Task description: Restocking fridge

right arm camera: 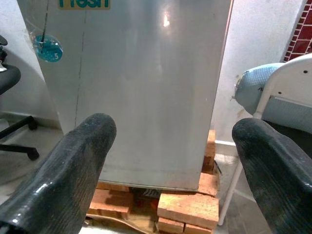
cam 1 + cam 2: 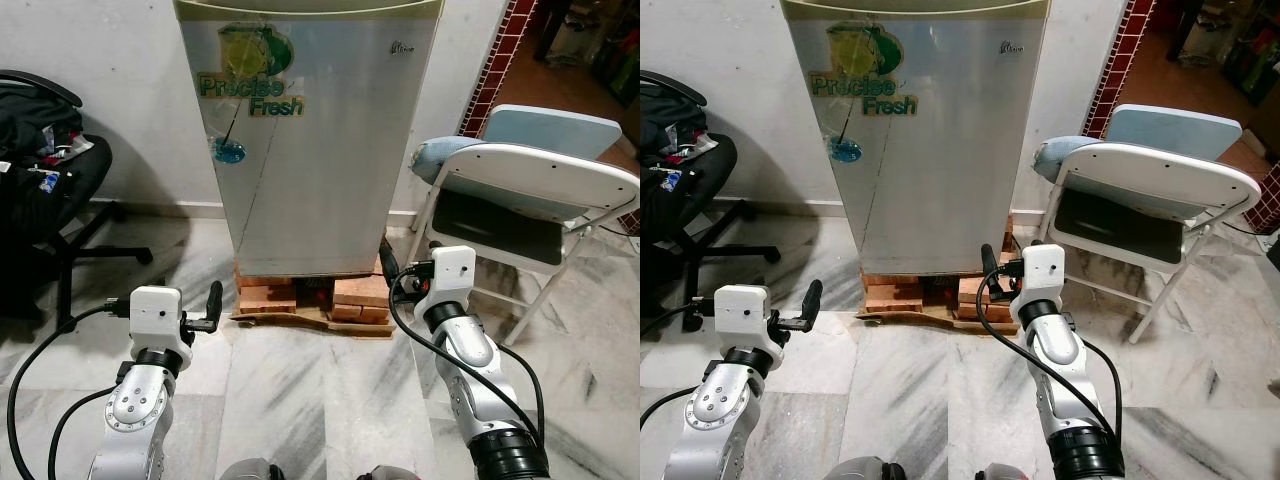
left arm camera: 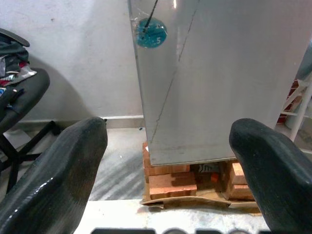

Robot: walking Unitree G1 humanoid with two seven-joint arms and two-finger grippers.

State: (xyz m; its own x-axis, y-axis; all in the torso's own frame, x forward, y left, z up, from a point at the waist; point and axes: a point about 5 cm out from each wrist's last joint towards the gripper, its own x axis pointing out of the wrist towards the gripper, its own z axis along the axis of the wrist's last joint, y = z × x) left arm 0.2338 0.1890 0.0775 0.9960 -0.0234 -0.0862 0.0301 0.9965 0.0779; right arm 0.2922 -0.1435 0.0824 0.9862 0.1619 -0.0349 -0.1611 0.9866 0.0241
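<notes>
Both end effectors (image 3: 168, 165) (image 1: 170, 165) agape before fridge (image 2: 310, 140)

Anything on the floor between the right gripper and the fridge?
Yes, stacked bricks between right gripper and fridge, as the eye views show.

The room is evenly and fairly brightly lit, with soft indoor light from above and in front. The fridge (image 2: 305, 140) door has a dull metallic sheen, and a small bright glare spot sits on it high up in the right wrist view. Shadow gathers under the fridge among the bricks (image 2: 350, 298) and beneath the black office chair (image 2: 45, 190). The marble floor (image 2: 300, 390) gives a faint gloss. Both head views are sharp, with mild bending at the edges. In the wrist views the near black fingers (image 3: 63, 175) are soft and out of focus, with small highlights, and the images look slightly grainy.
</notes>
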